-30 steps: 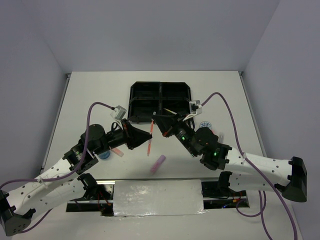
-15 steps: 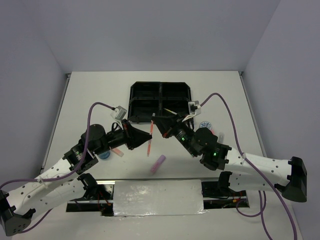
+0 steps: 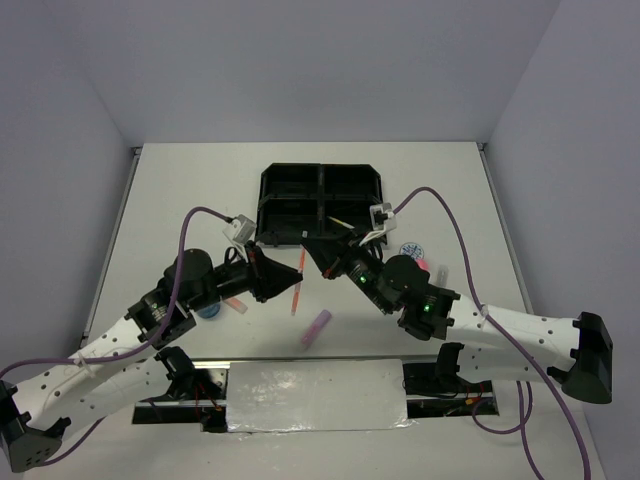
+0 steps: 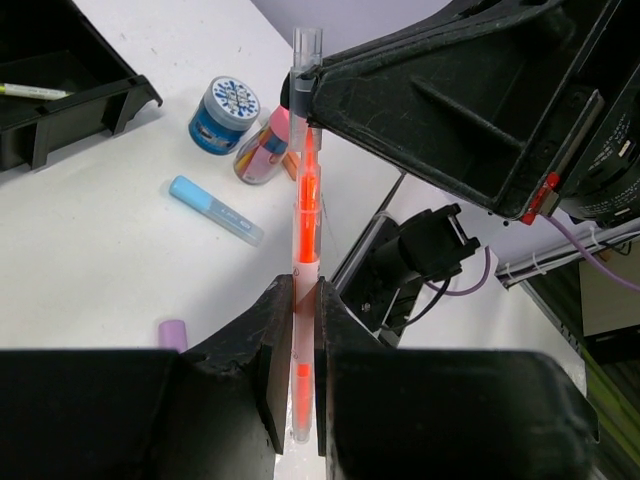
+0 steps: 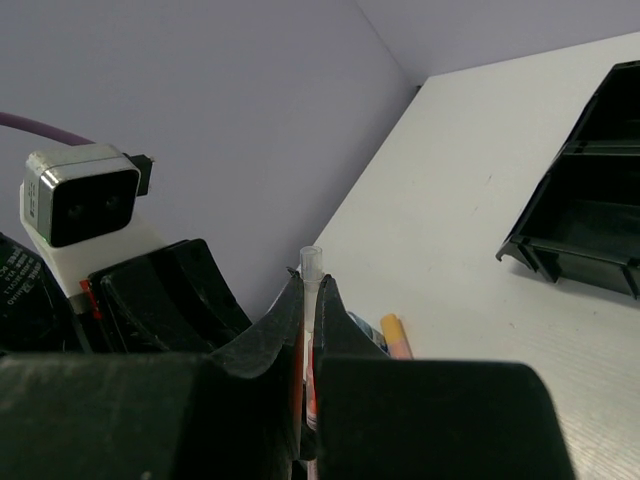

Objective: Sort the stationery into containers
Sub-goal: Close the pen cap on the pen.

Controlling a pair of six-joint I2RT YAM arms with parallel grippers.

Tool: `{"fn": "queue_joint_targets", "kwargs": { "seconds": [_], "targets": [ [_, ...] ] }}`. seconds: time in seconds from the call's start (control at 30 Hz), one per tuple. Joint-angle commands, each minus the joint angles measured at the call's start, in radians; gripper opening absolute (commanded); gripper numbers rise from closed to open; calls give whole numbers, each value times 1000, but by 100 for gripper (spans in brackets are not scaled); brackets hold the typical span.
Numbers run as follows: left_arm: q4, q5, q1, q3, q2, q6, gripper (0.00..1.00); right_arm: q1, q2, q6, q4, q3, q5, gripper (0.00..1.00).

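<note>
A thin pink pen (image 3: 296,292) with a clear tip hangs over the table, held at both ends. My left gripper (image 3: 299,277) is shut on its lower part, seen closely in the left wrist view on the pen (image 4: 306,200). My right gripper (image 3: 306,246) is shut on the clear upper end (image 5: 310,262). The black tray (image 3: 320,178) lies beyond, with a yellow pen (image 3: 338,222) in one near compartment. On the table lie a purple marker (image 3: 317,327), a light blue marker (image 4: 215,210), a blue jar with a blue-and-white lid and a pink-capped bottle (image 4: 262,155).
A second blue jar (image 3: 208,310) lies partly hidden under the left arm beside orange and pink markers (image 3: 235,300). An orange marker (image 5: 395,335) shows below the right fingers. A grey plate (image 3: 315,395) sits at the near edge between the arm bases.
Both grippers keep their hold on the pen. The right gripper and the pen have drifted slightly left and toward the near edge.
</note>
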Motion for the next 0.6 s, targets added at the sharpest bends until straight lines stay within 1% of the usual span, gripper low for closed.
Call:
{"fn": "queue_joint_targets", "kwargs": {
  "seconds": [0.0,0.33,0.57],
  "targets": [
    [46,-25,-4,40,-19,34,0,-2,-14,-4,-23,-19,-36,0],
    [50,-51,-4,31,-32,28,0,-2,-51,-11,-47,-34,-31,0],
    [67,-54,-4,24,-38,24,0,-2,-48,34,-18,-56,-72,0]
  ]
}}
